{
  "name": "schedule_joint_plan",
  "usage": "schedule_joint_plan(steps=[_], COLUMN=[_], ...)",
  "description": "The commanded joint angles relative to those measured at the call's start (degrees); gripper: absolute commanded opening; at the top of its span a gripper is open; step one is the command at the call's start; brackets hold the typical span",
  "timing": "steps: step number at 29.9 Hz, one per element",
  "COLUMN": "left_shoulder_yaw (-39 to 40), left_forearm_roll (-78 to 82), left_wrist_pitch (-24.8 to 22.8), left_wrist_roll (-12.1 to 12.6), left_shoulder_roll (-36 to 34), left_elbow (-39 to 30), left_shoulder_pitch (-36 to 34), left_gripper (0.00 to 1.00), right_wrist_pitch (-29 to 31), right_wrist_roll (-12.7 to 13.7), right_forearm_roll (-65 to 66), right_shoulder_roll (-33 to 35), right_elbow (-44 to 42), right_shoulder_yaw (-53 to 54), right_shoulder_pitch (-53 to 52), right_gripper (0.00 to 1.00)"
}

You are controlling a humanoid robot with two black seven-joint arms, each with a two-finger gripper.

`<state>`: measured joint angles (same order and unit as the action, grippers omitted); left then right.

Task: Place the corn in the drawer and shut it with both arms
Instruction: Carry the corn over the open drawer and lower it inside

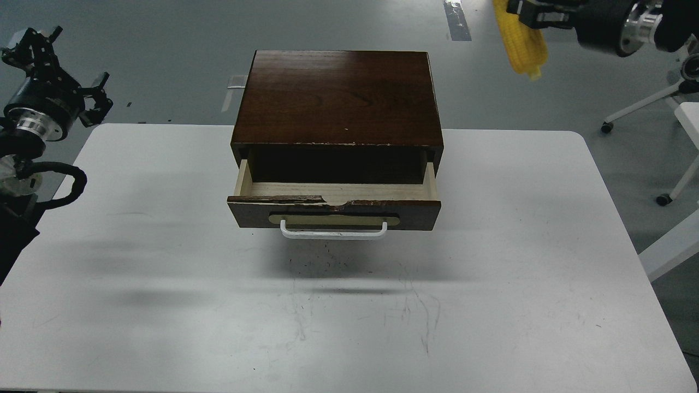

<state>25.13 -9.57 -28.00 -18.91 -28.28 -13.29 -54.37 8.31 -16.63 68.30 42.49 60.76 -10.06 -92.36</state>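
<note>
The dark brown drawer (pixel 334 208) stands pulled open at the front of its wooden cabinet (pixel 338 98), pale wood inside, with a white bar handle (pixel 333 233). Nothing shows inside it. My right gripper (pixel 525 13) is at the top right of the view, high above the table and right of the cabinet, shut on the yellow corn (pixel 521 42), which hangs tilted with one end cut off by the top edge. My left gripper (pixel 65 71) is raised off the table's far left corner, its fingers spread and empty.
The white table (pixel 491 305) carries the cabinet at its far middle. White chair and desk legs (pixel 644 103) stand on the grey floor beyond the right edge. A tape strip (pixel 457 22) lies on the floor behind.
</note>
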Motion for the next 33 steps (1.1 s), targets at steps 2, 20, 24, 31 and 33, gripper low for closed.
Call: schedule_joint_plan(steps=[2, 20, 24, 31, 33], left_shoulder_yaw=[0.27, 11.61, 11.00, 10.91, 10.91], left_forearm_roll=[-0.18, -4.93, -4.93, -4.84, -4.84], left_wrist_pitch=[0.00, 0.00, 0.00, 0.00, 0.00], left_wrist_roll=[-0.51, -0.16, -0.51, -0.42, -0.42], left_shoulder_roll=[0.24, 2.35, 2.26, 1.73, 1.65], left_elbow=[0.02, -0.42, -0.34, -0.34, -0.34], left_shoulder_pitch=[0.14, 0.67, 0.93, 0.93, 0.93], left_gripper=[0.97, 0.98, 0.98, 0.98, 0.98], right_wrist_pitch=[0.04, 0.91, 0.91, 0.91, 0.91], right_wrist_roll=[-0.51, -3.06, -3.06, -3.06, -3.06], right_forearm_roll=[7.45, 30.40, 32.42, 32.51, 32.51], right_shoulder_roll=[-5.56, -27.28, -29.30, -29.92, -30.19], right_elbow=[4.62, 7.44, 7.44, 7.26, 7.09], right_shoulder_yaw=[0.04, -6.11, -9.18, -10.77, -10.77], right_shoulder_pitch=[-3.61, -7.13, -6.35, -5.02, -4.94], right_gripper=[0.00, 0.00, 0.00, 0.05, 0.14])
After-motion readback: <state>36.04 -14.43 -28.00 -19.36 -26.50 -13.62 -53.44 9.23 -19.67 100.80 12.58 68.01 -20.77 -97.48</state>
